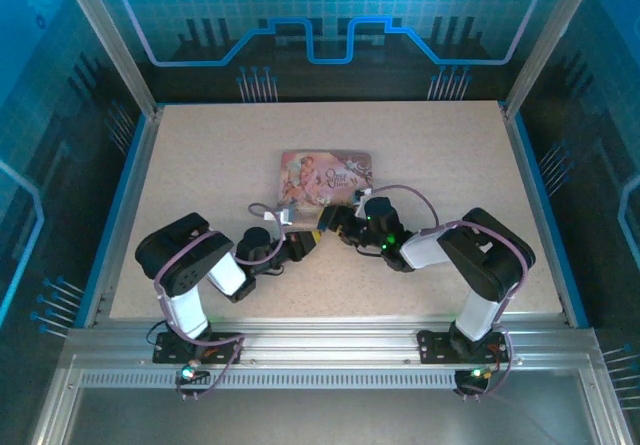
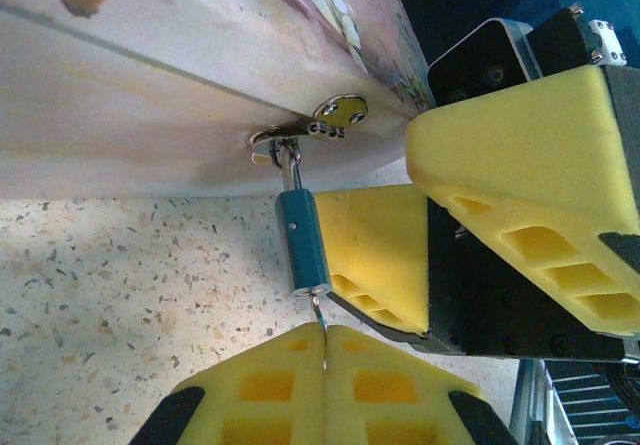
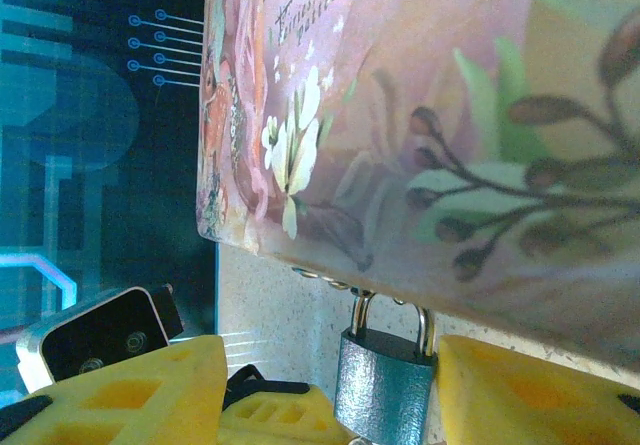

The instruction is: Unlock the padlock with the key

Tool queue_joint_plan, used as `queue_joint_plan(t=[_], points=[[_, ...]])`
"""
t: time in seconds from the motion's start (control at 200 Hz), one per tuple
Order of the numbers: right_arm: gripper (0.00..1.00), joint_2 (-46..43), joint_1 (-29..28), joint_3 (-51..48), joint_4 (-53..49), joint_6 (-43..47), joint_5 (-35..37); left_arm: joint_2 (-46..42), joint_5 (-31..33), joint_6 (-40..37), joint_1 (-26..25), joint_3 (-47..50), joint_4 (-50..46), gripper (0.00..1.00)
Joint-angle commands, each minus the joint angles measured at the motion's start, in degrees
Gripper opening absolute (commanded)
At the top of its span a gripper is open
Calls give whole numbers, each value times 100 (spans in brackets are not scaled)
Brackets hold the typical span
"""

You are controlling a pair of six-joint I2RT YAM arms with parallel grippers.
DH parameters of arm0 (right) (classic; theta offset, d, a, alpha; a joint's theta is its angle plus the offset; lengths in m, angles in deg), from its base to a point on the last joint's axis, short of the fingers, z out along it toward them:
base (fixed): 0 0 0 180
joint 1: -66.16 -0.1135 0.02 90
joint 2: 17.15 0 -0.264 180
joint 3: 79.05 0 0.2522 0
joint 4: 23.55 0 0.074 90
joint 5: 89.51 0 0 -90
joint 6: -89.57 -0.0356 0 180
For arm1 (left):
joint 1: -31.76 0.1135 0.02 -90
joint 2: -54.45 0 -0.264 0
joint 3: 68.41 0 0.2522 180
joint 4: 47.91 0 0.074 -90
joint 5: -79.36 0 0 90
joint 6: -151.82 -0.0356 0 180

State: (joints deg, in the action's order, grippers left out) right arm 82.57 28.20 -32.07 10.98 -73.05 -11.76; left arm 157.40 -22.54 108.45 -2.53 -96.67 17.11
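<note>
Padlock: the little blue padlock (image 3: pixel 385 390) hangs by its thin silver loop from the metal clasp (image 2: pixel 310 130) on the front edge of the pink tin box (image 3: pixel 450 115).
Tin box: it lies flat in the middle of the speckled tabletop (image 2: pixel 120 295), with flowers and a picture on its lid.
Key: the thin grey key (image 2: pixel 320 317) sticks out of the bottom end of the padlock. Only a short bit of it shows.
Left hand: the left hand (image 2: pixel 324 360) is clenched — its two yellow pads are pressed together with the key pinched between them, right under the padlock.
Right hand: the right hand (image 3: pixel 325 395) is released, its yellow pads wide apart. The padlock sits between them — one pad is just beside the blue body, and the other is well apart from it.
Both hands: they meet at the near edge of the tin box.
</note>
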Motion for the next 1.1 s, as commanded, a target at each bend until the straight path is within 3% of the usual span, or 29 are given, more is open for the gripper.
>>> queue_joint_plan(t=[0.0,0.08,0.305,0.51,0.785,1.095], points=[[56,276,-76,-110,-1176,-651,-247,-93,-366,23,8,-55,137,0],[54,244,-68,-113,-1260,-670,-269,-45,-358,13,33,-44,139,0],[33,-32,-70,-109,-1397,-575,-262,291,-296,-173,22,-62,137,0],[28,-447,-101,50,-2062,-272,-166,500,-174,-373,-5,-80,125,0],[34,-859,-135,-84,-2597,46,293,490,-99,-431,-29,-44,133,0],[39,-414,-178,-296,-1359,106,262,333,-227,-269,-30,-50,137,0]])
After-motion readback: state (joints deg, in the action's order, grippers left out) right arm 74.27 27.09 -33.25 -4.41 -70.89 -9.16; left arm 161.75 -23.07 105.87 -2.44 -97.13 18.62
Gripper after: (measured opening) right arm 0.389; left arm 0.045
